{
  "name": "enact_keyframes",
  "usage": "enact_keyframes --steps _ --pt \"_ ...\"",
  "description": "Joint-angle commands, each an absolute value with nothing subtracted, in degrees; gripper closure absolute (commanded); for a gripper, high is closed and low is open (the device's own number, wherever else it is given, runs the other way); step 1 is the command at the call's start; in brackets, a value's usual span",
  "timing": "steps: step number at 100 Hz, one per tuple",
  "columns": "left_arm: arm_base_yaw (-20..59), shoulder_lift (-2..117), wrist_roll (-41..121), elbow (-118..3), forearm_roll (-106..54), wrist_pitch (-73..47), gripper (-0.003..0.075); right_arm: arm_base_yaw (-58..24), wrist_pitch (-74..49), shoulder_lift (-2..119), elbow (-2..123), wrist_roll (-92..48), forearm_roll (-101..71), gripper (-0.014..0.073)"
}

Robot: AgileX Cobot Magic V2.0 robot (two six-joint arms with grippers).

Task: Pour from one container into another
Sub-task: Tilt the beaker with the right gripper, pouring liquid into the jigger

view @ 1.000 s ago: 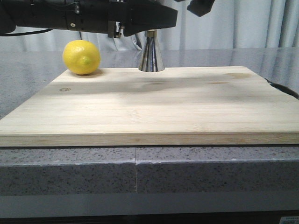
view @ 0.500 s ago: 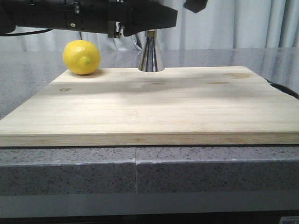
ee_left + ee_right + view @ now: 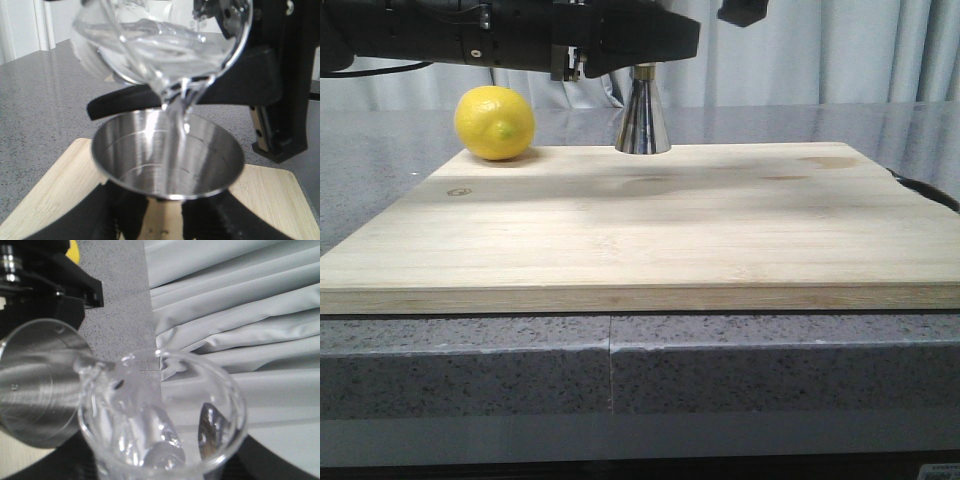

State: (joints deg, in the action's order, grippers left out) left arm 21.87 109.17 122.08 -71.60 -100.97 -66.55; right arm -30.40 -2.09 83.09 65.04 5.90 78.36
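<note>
The left gripper was closed on the jigger, its dark fingers pressing the narrow waist from both sides, blurred at close range. The right gripper grasped the beaker, tilted, its lip directly above the jigger's open cup, liquid streaming in. In the front view the left arm hid the jigger's upper cup; the beaker was cut off. A lemon lay on the board beside the jigger.

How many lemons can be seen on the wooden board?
1. The lemon sits at the far left corner of the board, to the left of the steel jigger. The left arm crosses above it, so something behind could be hidden.
</note>
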Motion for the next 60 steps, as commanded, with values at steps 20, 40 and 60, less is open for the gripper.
enact_keyframes --steps 20,40,60 --pt "22.2 105.73 121.59 -73.39 -106.09 -72.75 0.046 -30.36 -1.09 81.15 67.17 5.88 81.17 0.028" --pt "22.2 105.73 121.59 -73.39 -106.09 -72.75 0.046 -30.36 -2.73 81.15 67.17 5.88 82.75 0.028" --pt "22.2 105.73 121.59 -73.39 -106.09 -72.75 0.046 -30.36 -4.55 81.15 67.17 5.88 82.75 0.028"
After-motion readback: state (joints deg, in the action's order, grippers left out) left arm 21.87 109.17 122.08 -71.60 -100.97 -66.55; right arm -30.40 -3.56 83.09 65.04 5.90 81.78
